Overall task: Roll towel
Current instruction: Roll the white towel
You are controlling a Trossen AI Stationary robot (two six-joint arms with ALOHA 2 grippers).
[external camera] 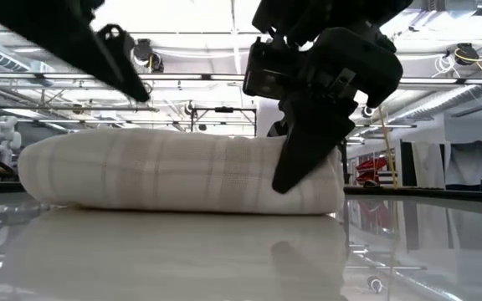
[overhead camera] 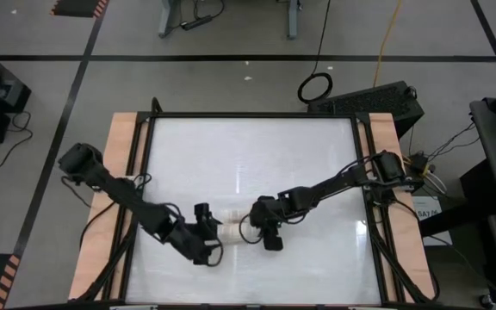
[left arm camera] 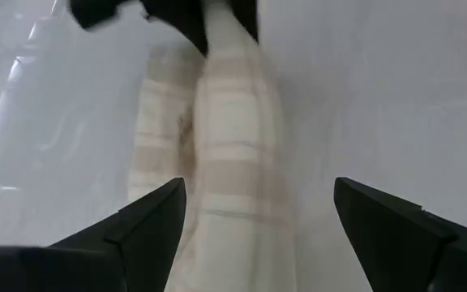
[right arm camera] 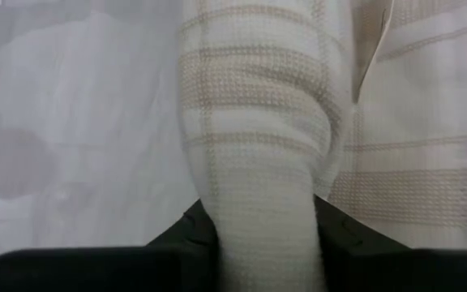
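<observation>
The rolled towel (overhead camera: 233,232) lies on the counter (overhead camera: 257,155), its one end pinched in the right claw (overhead camera: 269,234), the left claw (overhead camera: 207,234) spread wide, empty, just off its other end.

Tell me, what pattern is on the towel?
Cream with beige plaid stripes on the towel, clearest in the right wrist view.

Overhead, table-level, two wrists (close)

Lighting bright, from overhead ceiling fixtures (external camera: 463,54). Glossy white counter (overhead camera: 248,155) throws glare and mirrors the towel (external camera: 174,171). Low view backlit, arms in silhouette. Left wrist view soft and blurred; right wrist view sharp on the weave.
</observation>
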